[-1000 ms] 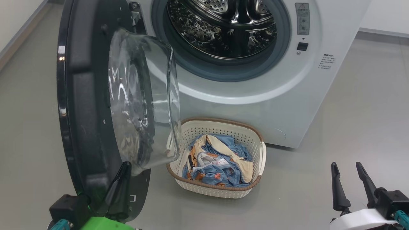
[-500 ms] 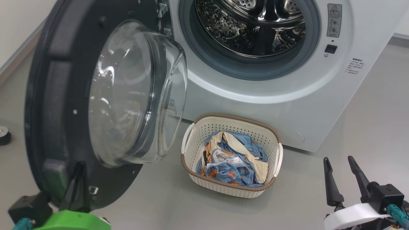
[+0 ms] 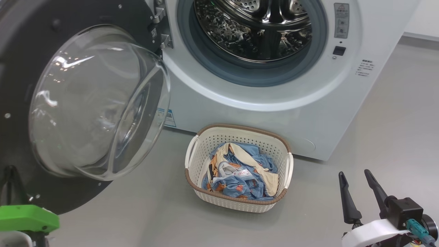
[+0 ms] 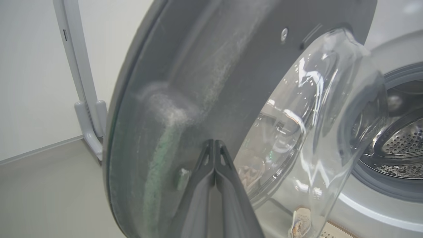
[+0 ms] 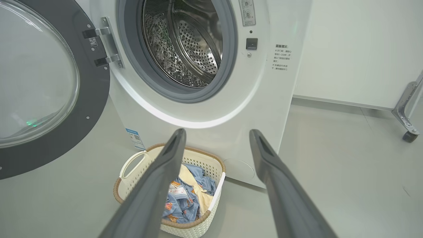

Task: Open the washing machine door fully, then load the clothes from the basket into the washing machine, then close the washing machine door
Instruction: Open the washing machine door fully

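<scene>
The left gripper [image 4: 214, 142] presses its 2 long dark fingers flat together on nothing, tips at the dark inner face of the big round black-rimmed washing machine door [image 4: 205, 66], beside its bulging glass bowl [image 3: 96, 103]. Heavy, stiff and hinged, the door likely wants pushing at the rim [image 4: 110, 158], not the slick glass. The right gripper [image 3: 354, 172] stands wide and empty. Ahead-left of its tips, soft blue-and-cream printed clothes [image 3: 240, 171] lie in the small cream perforated plastic basket [image 3: 236, 205]; they look limp and best pinched at a raised fold.
</scene>
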Available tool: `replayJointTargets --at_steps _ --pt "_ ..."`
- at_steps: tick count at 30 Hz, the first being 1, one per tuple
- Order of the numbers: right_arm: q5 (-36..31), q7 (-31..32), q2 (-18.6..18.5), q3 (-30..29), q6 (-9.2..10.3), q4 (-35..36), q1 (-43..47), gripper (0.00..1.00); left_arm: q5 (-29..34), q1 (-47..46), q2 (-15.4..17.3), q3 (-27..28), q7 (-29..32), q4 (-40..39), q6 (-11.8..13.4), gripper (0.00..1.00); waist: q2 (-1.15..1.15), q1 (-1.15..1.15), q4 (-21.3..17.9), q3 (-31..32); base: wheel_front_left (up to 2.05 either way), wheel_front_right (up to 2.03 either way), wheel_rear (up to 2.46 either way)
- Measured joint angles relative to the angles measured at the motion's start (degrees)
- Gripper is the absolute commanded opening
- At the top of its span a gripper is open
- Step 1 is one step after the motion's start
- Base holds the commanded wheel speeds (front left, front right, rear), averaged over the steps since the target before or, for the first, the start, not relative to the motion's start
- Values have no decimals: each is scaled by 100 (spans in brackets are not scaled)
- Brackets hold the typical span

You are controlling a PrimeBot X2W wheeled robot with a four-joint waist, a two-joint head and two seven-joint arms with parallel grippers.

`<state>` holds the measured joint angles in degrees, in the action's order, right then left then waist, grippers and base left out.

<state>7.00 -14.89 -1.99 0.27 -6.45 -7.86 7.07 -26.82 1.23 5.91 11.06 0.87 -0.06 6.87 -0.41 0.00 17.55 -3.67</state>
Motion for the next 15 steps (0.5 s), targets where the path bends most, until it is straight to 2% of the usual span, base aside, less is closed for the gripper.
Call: replayJointTargets --at_steps 9,15 --pt "51 0 0 -5 -1 -55 1 100 9 -327 158 207 -174 711 14 0 0 0 -279 34 0 0 0" --pt "59 0 0 -85 -1 -52 2 100 -42 -399 62 177 -245 838 19 0 0 0 -372 68 0 0 0"
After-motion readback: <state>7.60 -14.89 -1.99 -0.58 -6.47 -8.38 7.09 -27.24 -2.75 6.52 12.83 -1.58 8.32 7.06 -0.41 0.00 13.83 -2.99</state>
